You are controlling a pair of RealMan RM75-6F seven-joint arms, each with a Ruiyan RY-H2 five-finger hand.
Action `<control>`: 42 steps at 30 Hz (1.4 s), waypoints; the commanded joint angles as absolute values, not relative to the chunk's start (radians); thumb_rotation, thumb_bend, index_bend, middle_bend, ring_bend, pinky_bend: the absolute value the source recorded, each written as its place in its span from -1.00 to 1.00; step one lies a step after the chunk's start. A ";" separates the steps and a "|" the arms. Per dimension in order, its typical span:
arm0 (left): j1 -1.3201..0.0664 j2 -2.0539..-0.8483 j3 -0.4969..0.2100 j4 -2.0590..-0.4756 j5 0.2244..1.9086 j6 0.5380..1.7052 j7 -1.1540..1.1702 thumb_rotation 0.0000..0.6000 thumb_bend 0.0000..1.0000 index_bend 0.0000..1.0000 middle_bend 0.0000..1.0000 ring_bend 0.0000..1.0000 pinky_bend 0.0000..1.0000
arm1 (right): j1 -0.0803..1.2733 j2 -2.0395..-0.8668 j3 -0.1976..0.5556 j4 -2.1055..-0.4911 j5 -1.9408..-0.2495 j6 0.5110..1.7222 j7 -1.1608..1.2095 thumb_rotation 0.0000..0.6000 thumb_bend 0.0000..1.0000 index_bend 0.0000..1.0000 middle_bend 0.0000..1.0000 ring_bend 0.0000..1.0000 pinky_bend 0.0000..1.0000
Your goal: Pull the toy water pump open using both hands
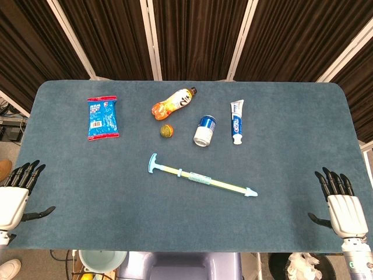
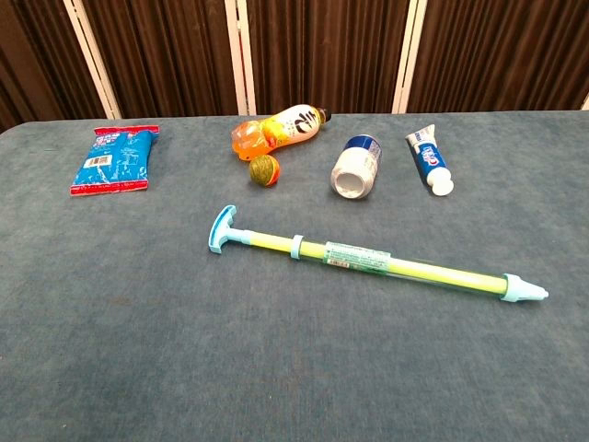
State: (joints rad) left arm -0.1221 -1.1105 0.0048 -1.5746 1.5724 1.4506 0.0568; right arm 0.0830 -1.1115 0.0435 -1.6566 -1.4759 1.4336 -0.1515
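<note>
The toy water pump (image 1: 201, 176) lies diagonally between the empty, spread left hand (image 1: 16, 195) (handle end nearer) and right hand (image 1: 342, 204), nozzle toward it.

I count 1 toy water pump (image 1: 201, 177), 1 snack packet (image 1: 102, 118), 1 orange bottle (image 1: 173, 103), 1 small ball (image 1: 167, 131), 1 can (image 1: 204, 130), 1 toothpaste tube (image 1: 236, 121) and 2 hands: left hand (image 1: 16, 196), right hand (image 1: 342, 205).

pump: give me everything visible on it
The pump is a long thin plastic-looking toy: clear tube with a yellow-green rod inside, light blue T-handle on the robot's left end, blue nozzle on the right, a label mid-tube. It lies flat and slanted on the blue table, nozzle end nearer the robot. Nothing touches it; both hands are away.
</note>
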 commanded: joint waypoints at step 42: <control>-0.128 -1.115 0.004 -1.583 1.561 1.437 0.076 1.00 -1.00 -1.00 -1.00 -1.00 -0.81 | 0.266 -1.510 0.136 -1.722 -1.209 1.259 -0.634 1.00 -0.48 -0.08 -0.84 -1.00 -1.00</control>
